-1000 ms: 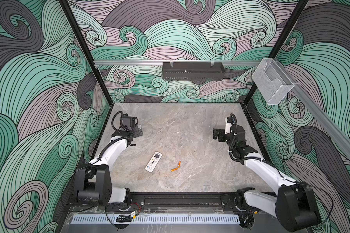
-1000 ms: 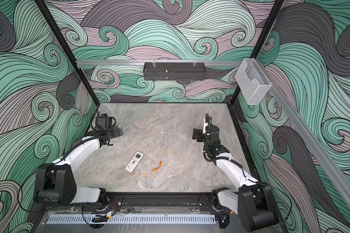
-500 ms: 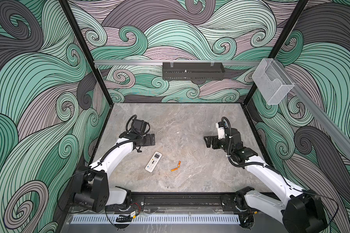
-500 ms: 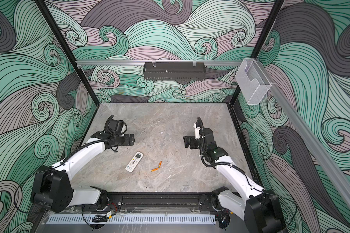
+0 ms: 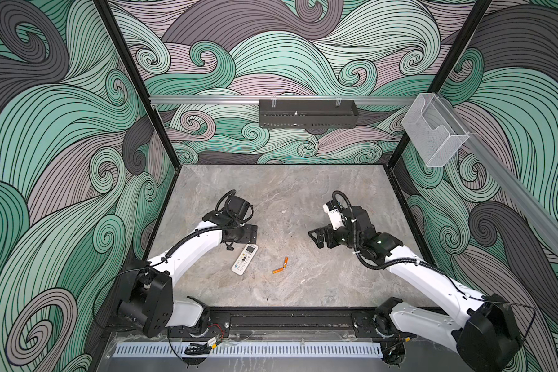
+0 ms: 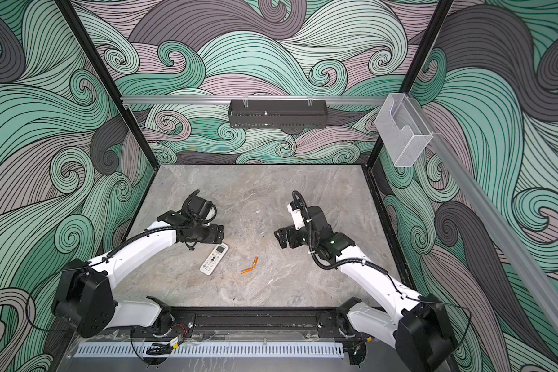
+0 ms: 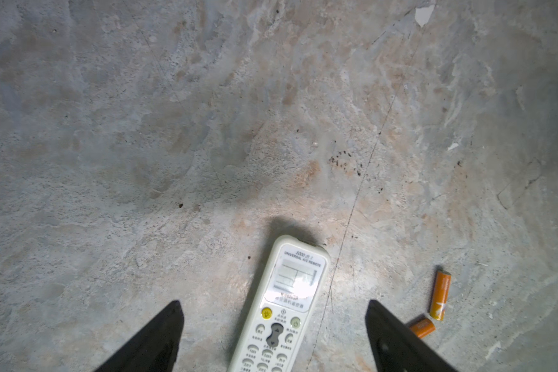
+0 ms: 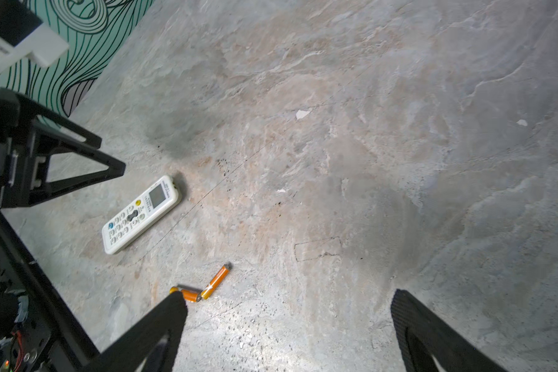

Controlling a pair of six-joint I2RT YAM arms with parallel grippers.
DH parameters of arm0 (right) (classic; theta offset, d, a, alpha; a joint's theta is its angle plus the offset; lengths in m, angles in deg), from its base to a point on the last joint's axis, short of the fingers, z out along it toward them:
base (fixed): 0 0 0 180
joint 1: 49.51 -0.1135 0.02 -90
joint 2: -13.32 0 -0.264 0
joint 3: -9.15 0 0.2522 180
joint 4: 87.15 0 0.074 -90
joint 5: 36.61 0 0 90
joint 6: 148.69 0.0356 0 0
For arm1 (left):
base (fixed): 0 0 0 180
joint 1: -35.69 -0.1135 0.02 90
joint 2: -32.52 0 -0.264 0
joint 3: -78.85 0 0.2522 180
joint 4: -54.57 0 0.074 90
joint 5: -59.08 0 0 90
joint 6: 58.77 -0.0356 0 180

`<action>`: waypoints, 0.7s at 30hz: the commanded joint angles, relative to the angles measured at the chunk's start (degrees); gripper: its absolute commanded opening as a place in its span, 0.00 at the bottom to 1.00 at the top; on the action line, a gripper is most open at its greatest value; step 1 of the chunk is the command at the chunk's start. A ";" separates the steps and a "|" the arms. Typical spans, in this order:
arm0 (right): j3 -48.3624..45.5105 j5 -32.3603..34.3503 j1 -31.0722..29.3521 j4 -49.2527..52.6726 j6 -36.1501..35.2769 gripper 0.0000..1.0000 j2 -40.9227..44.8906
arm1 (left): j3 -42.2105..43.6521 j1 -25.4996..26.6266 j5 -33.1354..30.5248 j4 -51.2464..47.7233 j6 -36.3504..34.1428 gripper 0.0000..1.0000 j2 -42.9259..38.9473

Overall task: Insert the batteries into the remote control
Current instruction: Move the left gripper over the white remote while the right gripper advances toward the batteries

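Two batteries (image 5: 285,262) lie loose on the surface (image 5: 287,193), just right of the remote (image 5: 245,263). Their ends meet, or nearly meet, in a shallow V. All three things sit around the middle, toward the near edge, and neither battery is loaded yet.

The remote lies flat with buttons and screen up, its screen end pointing far and right. Its back faces down, and the battery bay is presumably there, so I judge it must be lifted and turned over first.

That fits the left hand (image 7: 273,304). It hangs over the remote's screen end with its fingers spread wide on either side of the body. It touches nothing and is lined up to close across the width.

The right hand (image 8: 289,299) is well apart to the right and farther back. Its fingers are wide apart and empty, and it is angled toward the batteries, likely placed to fetch one.
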 commanded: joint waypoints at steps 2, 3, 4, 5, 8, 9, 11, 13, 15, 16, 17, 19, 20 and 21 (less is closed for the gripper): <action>2.17 -1.30 -2.64 2.50 -0.06 1.00 -0.77 | -3.24 1.88 -1.65 -2.50 0.78 0.91 3.90; 2.17 -1.44 -2.94 2.82 -0.06 0.99 -0.79 | -3.74 2.32 -1.69 -2.90 0.56 0.91 4.73; 2.09 -1.61 -3.41 3.16 -0.05 1.00 -0.71 | -4.19 2.68 -1.89 -3.29 0.34 0.91 5.44; 1.87 -1.59 -3.73 3.38 -0.03 1.00 -0.63 | -4.63 3.03 -2.36 -3.88 0.14 0.91 6.19; 1.15 -2.07 -4.60 3.50 0.37 1.00 -0.46 | -5.40 3.78 -3.94 -5.57 -0.40 0.91 7.96; 0.88 -2.43 -4.91 3.33 0.61 0.99 -0.38 | -5.40 4.01 -4.03 -5.82 -0.58 0.91 8.40; 0.50 -2.85 -5.42 3.10 0.87 1.00 -0.45 | -5.34 4.53 -4.07 -6.24 -0.65 0.91 9.16; 0.32 -3.26 -5.80 2.97 1.15 1.00 -0.71 | -5.19 5.13 -4.36 -6.80 -0.61 0.91 10.11; 0.41 -3.84 -6.07 2.98 0.94 1.00 -1.05 | -4.92 5.76 -4.46 -6.95 -0.56 0.91 10.99; 0.50 -4.10 -6.16 3.00 0.96 1.00 -1.08 | -4.80 5.97 -4.53 -6.85 -0.48 0.91 11.49; 0.50 -4.30 -6.25 3.05 0.87 1.00 -1.25 | -4.70 6.16 -4.62 -6.81 -0.35 0.91 12.06; 0.50 -4.48 -6.34 3.07 0.81 1.00 -1.39 | -4.49 6.47 -5.13 -6.81 -0.18 0.91 13.07; 0.47 -4.58 -6.43 3.01 0.83 1.00 -1.49 | -4.52 6.61 -5.46 -6.75 -0.07 0.91 13.68; 0.29 -4.57 -6.45 2.97 0.88 1.00 -1.72 | -4.37 6.69 -5.75 -6.55 -0.07 0.91 14.03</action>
